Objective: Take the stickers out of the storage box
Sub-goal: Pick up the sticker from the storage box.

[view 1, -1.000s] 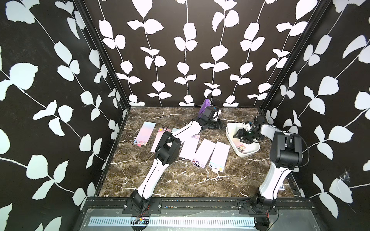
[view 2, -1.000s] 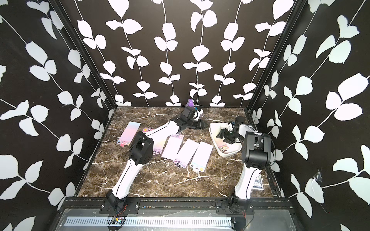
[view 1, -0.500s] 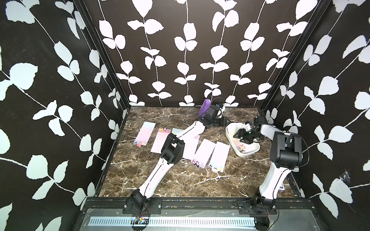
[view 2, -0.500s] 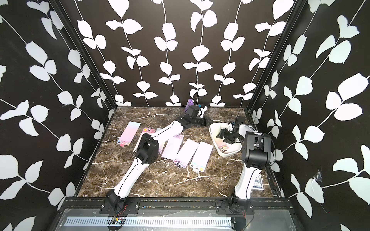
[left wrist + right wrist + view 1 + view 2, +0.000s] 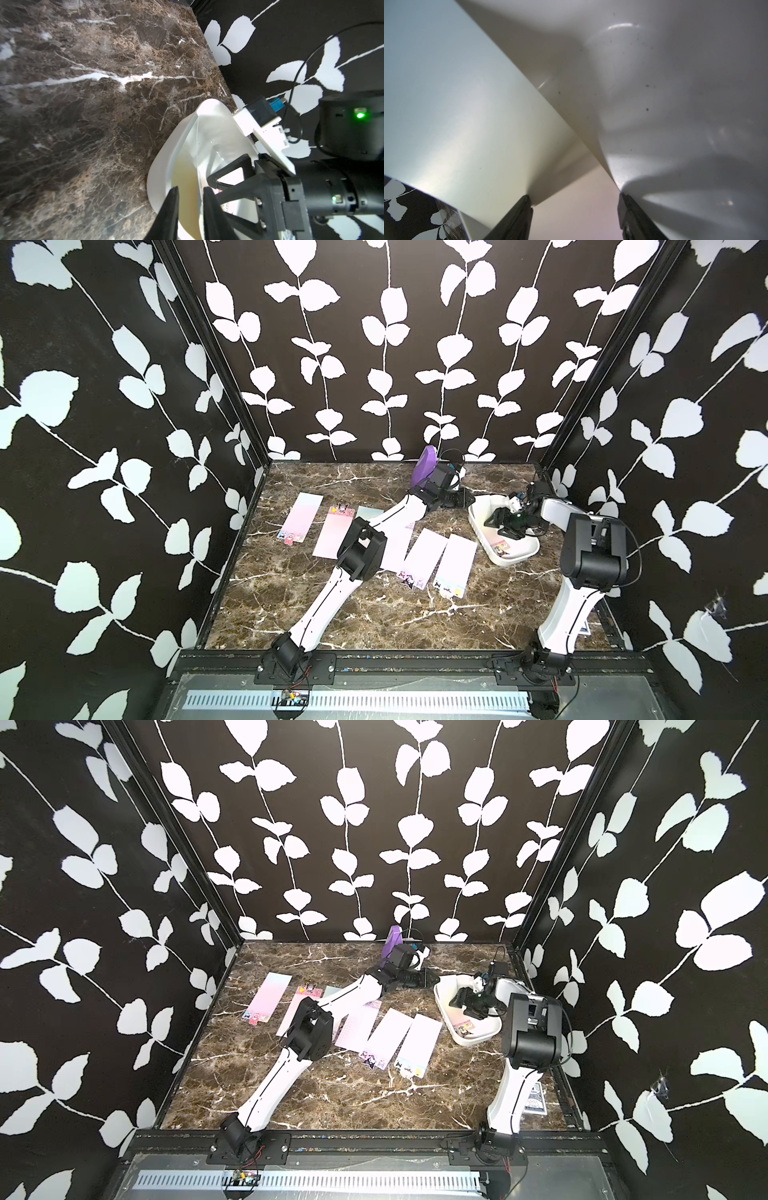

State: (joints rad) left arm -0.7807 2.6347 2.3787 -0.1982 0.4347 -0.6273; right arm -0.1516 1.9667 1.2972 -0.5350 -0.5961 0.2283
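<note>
Black walls (image 5: pixel 104 427) printed with white leaves stand around a table (image 5: pixel 374 614) of polished brown marble with thin white veins. At its right side sits the storage box (image 5: pixel 514 559), a shallow white plastic tray with rounded corners and a smooth inside with a few dark specks. Six stickers (image 5: pixel 456 562), long flat sheets in pale pink, lilac and white with small cartoon figures at one end, lie in a loose row on the marble left of the box, partly under the left arm. A seventh sticker (image 5: pixel 456 104) is inside the box. Its glossy surface goes from pale blue to yellow, and it is tilted up from the box floor. A purple object (image 5: pixel 424 466) with a flat face stands tilted near the back wall. A blue-patterned card pack (image 5: pixel 536 1096) lies beside the right arm's base. The right end effector (image 5: pixel 575 199) is inside the box, released, its dark fingers wide apart, one touching the raised sheet. The left end effector (image 5: pixel 190 197) is at the box rim, its pointed black fingers close together with a narrow gap, not clenched.
</note>
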